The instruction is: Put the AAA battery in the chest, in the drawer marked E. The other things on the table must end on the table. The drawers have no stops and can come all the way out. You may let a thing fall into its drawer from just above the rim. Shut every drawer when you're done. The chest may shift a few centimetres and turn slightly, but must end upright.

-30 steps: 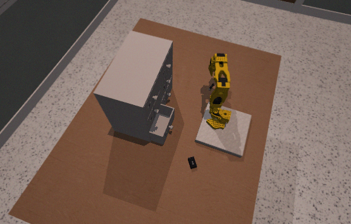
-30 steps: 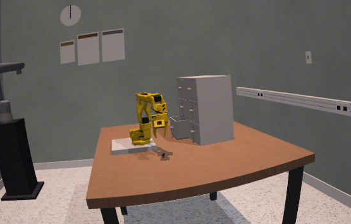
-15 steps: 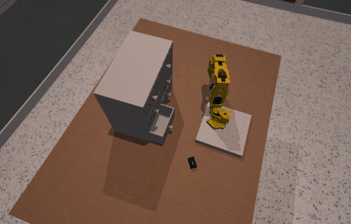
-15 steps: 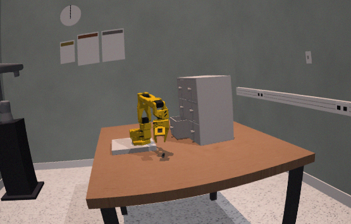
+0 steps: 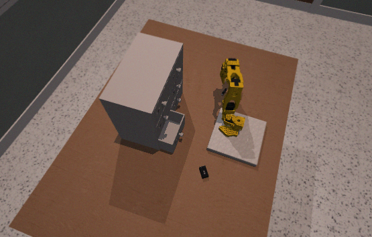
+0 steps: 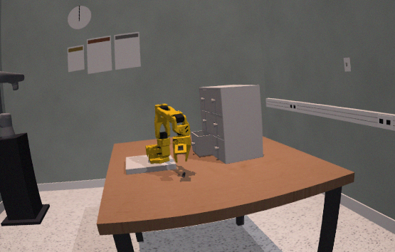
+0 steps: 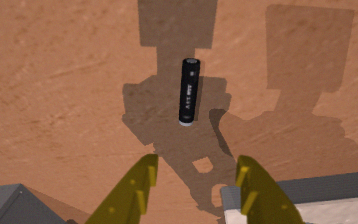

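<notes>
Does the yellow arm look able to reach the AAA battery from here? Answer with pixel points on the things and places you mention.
Probably yes: the battery (image 5: 224,91) (image 6: 183,174) (image 7: 189,92) lies on the table just beyond the arm's spread fingers, and nothing visible stands between them. The chest (image 5: 143,70) (image 6: 242,124) and white base plate (image 5: 231,152) (image 6: 142,165) sit off to the sides.

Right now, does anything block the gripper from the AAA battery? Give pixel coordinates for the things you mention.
Nothing visible does: the AAA battery (image 5: 224,91) (image 6: 183,174) (image 7: 189,92) lies on bare wood, beyond the open fingertips of the gripper (image 6: 181,161) (image 7: 198,159), with only shadows around it.

Matt, smooth painted board is suggested by the chest (image 5: 144,71) (image 6: 241,124); brown wood with fine grain is shown by the table (image 5: 86,161) (image 6: 258,185) (faint streaks); speckled, stone-like flooring (image 5: 337,134) (image 6: 73,206) is seen.
</notes>
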You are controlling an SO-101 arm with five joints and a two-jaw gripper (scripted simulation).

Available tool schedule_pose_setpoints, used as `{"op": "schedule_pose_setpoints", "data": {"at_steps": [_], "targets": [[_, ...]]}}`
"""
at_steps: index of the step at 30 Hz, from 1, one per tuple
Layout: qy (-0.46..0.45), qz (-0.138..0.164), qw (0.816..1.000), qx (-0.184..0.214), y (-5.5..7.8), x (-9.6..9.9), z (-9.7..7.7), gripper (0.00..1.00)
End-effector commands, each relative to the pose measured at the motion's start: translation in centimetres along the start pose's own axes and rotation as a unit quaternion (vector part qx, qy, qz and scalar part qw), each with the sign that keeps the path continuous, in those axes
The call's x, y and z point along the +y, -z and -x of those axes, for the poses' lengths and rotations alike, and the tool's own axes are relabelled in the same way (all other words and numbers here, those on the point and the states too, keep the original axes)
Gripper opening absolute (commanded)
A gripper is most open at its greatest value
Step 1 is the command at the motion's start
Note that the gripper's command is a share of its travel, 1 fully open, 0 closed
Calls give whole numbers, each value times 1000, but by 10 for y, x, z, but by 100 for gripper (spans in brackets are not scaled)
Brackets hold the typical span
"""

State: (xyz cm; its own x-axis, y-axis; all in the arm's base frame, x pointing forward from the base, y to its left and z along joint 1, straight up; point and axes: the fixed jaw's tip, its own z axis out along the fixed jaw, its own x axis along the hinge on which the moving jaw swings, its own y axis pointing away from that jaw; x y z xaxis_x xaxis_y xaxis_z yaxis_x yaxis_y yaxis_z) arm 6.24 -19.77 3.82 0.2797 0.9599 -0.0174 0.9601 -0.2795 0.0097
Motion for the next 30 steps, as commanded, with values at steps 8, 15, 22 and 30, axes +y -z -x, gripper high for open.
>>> {"op": "schedule_pose_setpoints", "data": {"at_steps": [8, 15, 22, 30], "targets": [[-8, -5, 1000, 8, -10, -3, -1, 19], [-8, -5, 1000, 8, -13, -4, -2, 19], [-8, -5, 1000, 8, -15, -5, -3, 19], [-8, -5, 1000, 8, -16, -6, -4, 19]]}}
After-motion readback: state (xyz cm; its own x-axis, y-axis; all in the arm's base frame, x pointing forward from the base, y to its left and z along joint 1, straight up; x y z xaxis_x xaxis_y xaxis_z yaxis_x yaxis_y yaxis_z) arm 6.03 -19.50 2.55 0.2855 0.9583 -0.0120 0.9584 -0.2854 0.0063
